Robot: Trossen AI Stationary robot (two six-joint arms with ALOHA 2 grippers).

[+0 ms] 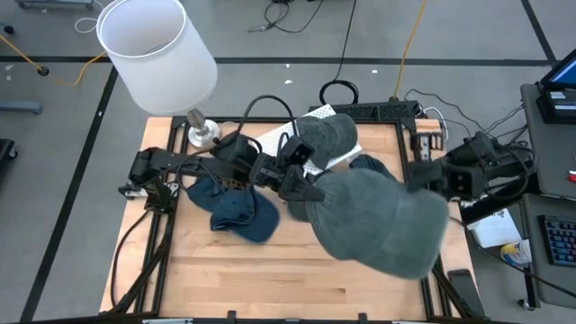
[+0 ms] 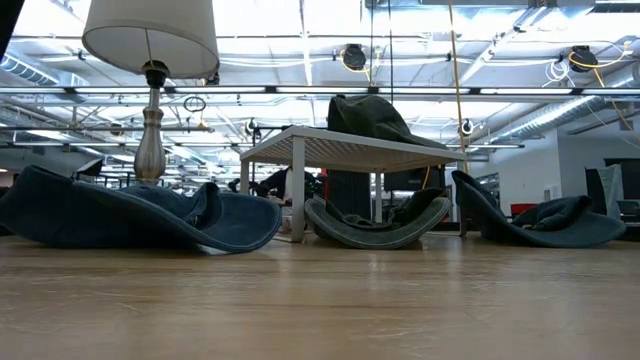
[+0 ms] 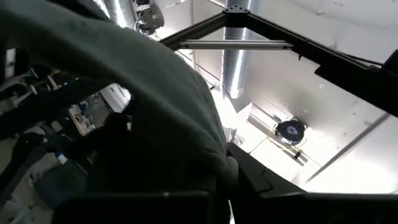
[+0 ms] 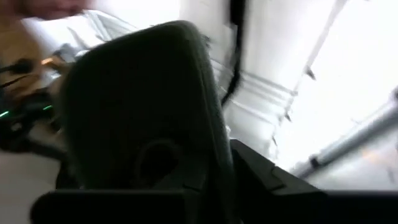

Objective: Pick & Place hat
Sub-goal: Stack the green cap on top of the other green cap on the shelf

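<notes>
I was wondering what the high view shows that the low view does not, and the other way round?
Only the high view shows both arms and a large grey hat held up between the left gripper and right gripper.

Only the low view shows the white stand's legs and the ceiling.

Both show the lamp, the blue cap and a grey cap on the stand.

Blue hat [image 2: 140, 215] lies left; grey hat [image 2: 372, 116] atop white stand [image 2: 345, 150]; lamp [image 2: 150, 60] behind.
</notes>
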